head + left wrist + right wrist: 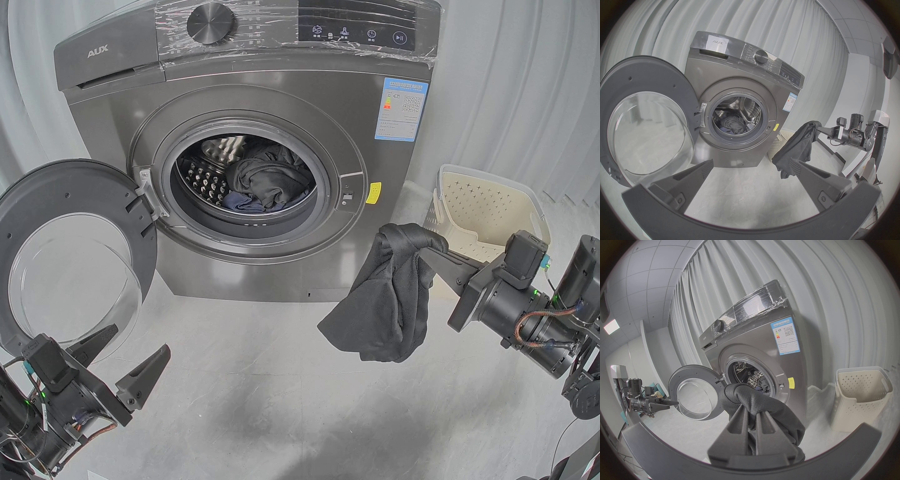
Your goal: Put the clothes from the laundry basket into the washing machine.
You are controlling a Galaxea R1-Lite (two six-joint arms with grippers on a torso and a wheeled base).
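Test studio: curtains (pixel 519 94), washing machine (pixel 250 81)

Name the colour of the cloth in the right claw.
The cloth is black; head view shows it best.

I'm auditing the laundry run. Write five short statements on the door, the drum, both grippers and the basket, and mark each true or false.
1. The door of the washing machine stands open. True.
2. The right gripper is empty. False: its jaws are shut on a dark garment that hangs from it.
3. The drum already holds dark clothes. True.
4. The left gripper has its jaws shut. False: they stand open, holding nothing.
5. The laundry basket stands beside the open door. False: it stands on the machine's other side, to the robot's right.
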